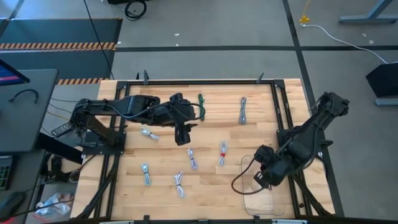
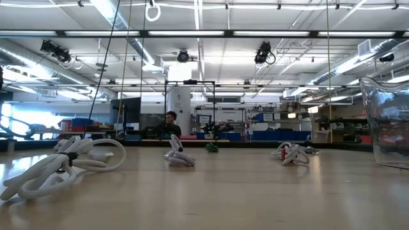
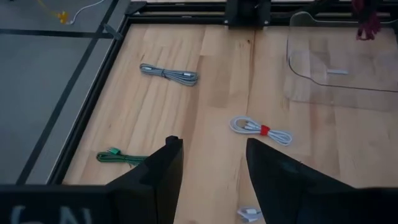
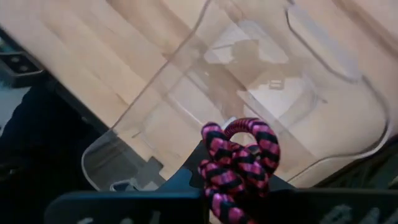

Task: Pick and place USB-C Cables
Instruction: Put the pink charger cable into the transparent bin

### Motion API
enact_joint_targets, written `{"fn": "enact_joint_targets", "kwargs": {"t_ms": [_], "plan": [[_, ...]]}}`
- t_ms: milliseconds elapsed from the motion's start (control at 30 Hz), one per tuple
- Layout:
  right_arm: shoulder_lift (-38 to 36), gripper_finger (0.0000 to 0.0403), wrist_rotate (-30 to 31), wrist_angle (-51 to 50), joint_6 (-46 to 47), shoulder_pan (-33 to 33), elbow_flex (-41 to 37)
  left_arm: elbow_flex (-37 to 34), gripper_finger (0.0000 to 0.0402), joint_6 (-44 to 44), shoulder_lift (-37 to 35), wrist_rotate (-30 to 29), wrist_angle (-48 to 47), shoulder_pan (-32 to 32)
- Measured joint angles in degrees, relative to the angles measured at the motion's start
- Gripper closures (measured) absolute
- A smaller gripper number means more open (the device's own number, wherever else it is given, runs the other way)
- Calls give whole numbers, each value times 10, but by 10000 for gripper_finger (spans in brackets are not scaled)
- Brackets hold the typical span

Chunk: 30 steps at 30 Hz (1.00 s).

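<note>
Several short coiled USB-C cables lie flat on the wooden table: a green one [image 1: 201, 106], a grey one [image 1: 242, 110], one with a red tie [image 1: 222, 152] and white ones [image 1: 149, 133], [image 1: 192, 158]. My left gripper [image 1: 184, 133] hovers open above the table's middle with nothing between its fingers [image 3: 163, 177]. My right gripper [image 1: 262, 177] is shut on a purple-and-black braided cable [image 4: 239, 158] above the clear plastic tray [image 1: 244, 163] at the near right. My right gripper pinches the coiled purple-and-black cable between its two fingers, coming from above and pointing steeply down. The bundle's looped end [image 4: 249, 130] sticks out past the fingertips and hangs clear above the tray floor. Which part of the bundle the pads are on is hidden by the gripper body.
A black metal frame [image 1: 278, 106] borders the table on all sides. More white cables lie near the front edge [image 1: 146, 174], [image 1: 180, 185]. In the low view the tray wall [image 2: 386, 121] rises at the right. A person sits far behind the table [image 2: 170, 121].
</note>
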Motion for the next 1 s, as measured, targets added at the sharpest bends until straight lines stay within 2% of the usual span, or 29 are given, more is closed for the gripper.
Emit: {"fn": "enact_joint_targets", "kwargs": {"t_ms": [367, 633, 1000], "plan": [[52, 381, 1, 42, 178, 55, -7, 0, 221, 25, 0, 0, -3, 7], [47, 381, -23, 161, 224, 64, -76, 0, 221, 24, 0, 0, -13, 7], [-10, 381, -79, 188, 258, 66, -171, 0, 221, -6, 0, 1, -13, 7]]}}
